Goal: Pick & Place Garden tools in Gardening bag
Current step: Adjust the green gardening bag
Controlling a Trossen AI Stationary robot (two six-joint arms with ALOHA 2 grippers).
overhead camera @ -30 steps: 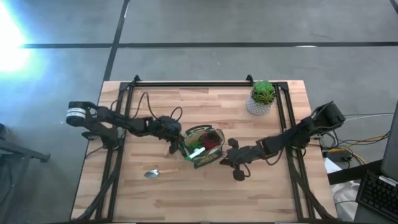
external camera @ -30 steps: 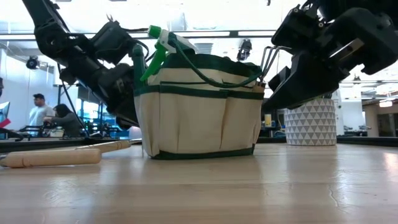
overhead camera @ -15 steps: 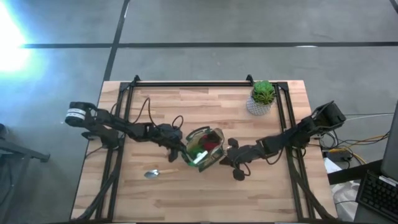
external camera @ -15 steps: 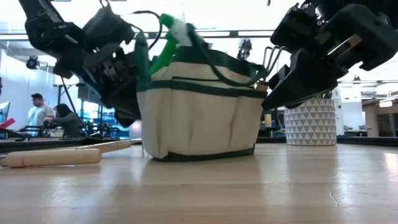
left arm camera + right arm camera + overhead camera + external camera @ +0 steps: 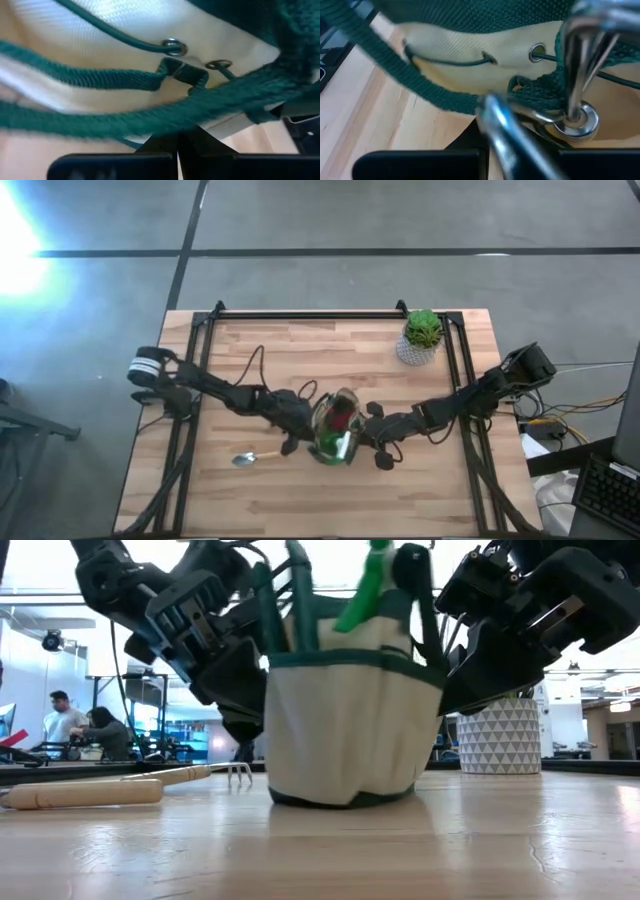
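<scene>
On the counter [image 5: 320, 850], nearest the low camera, a wooden handle [image 5: 80, 792] lies flat at the left; the high view shows it belongs to the trowel [image 5: 246, 458], which rests on the wood just left of the bag. A little farther back lies the fork [image 5: 205, 774], its tines pointing toward the bag.

The bag [image 5: 345, 730] stands upright near the middle of the counter, narrow end toward the low camera. Green handles and a bright green piece [image 5: 368, 585] stick up out of its mouth. From above, the bag [image 5: 335, 427] shows red and green items inside.

The left claw [image 5: 300, 420] presses against the bag's left side, fingers pressed together; its wrist view shows the dark green strap [image 5: 150, 117] running across just in front of the shut tips, but a pinch on it cannot be confirmed. The right claw [image 5: 368, 430] sits at the bag's right side, shut beside a metal tool [image 5: 570, 75] whose shiny prongs hang over the bag's rim [image 5: 485, 15].

Farther back at the right stands a plant [image 5: 422, 328] in a white pot [image 5: 498, 735]. Beyond the counter, people [image 5: 65, 725] sit in the room.
</scene>
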